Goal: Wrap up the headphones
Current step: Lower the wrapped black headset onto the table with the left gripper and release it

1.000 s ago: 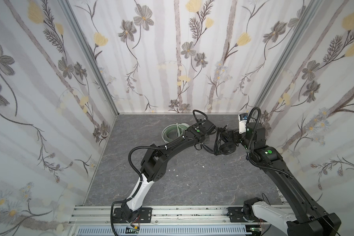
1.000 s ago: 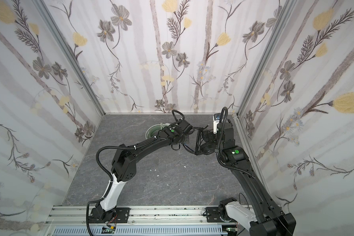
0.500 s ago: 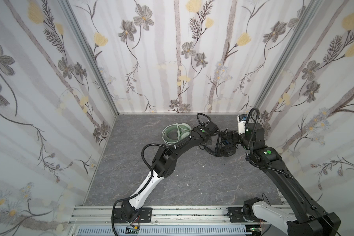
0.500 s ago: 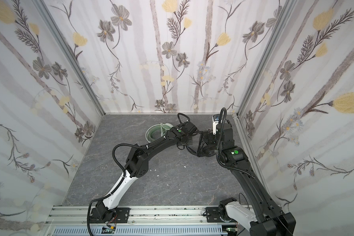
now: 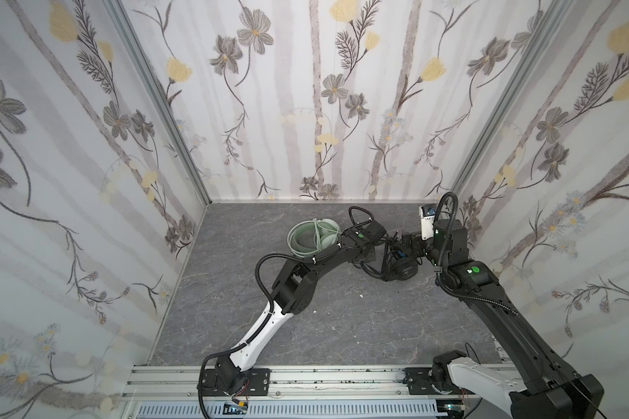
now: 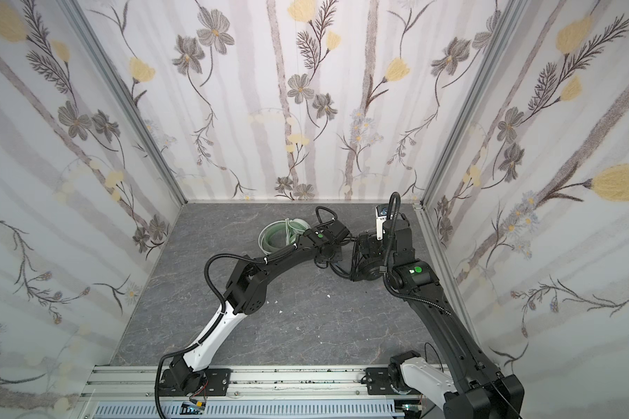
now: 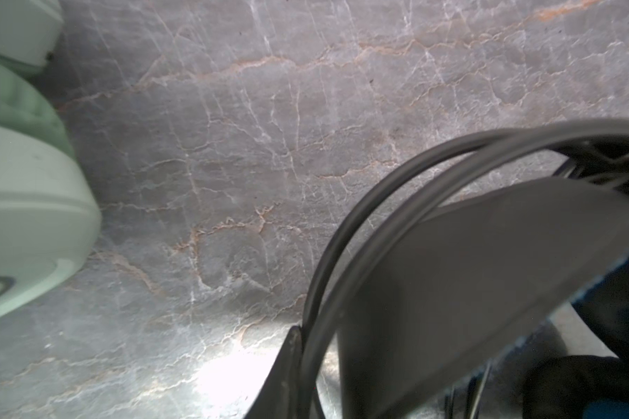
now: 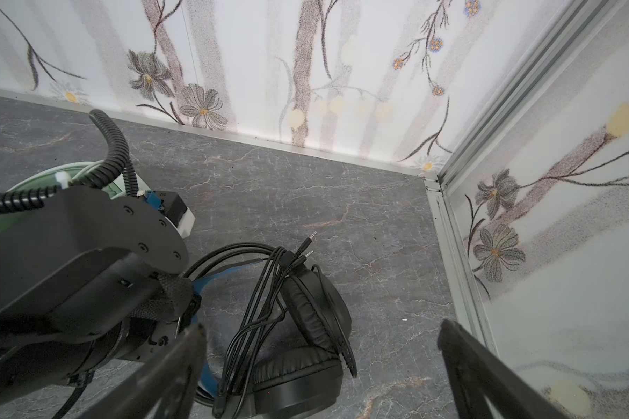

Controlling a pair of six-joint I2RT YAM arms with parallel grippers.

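Observation:
The black headphones (image 5: 402, 267) (image 6: 366, 269) lie on the floor at the back right, earcups (image 8: 305, 348) stacked, with the black cable (image 8: 255, 312) bunched over them and its plugs (image 8: 307, 246) free. My right gripper (image 8: 324, 366) (image 5: 406, 242) hovers wide open over the earcups. My left gripper (image 5: 366, 255) is low beside the blue-lined headband (image 7: 469, 283). The headband's two thin frame tubes run against its one visible finger (image 7: 287, 377); the other finger is hidden. The mint-green headphones (image 5: 315, 236) (image 6: 283, 235) (image 7: 26, 203), with whitish cable looped on them, sit just left of that arm.
The back wall and the right wall with its metal corner post (image 8: 462, 254) stand close to the black headphones. The left arm's elbow (image 5: 295, 286) hangs over the middle of the grey marble floor (image 5: 360, 326). A rail (image 5: 324, 379) runs along the front edge.
The left arm's elbow has swung right and forward, uncovering more of the mint-green headphones. The left wrist stayed by the black headband. The right arm has hardly moved.

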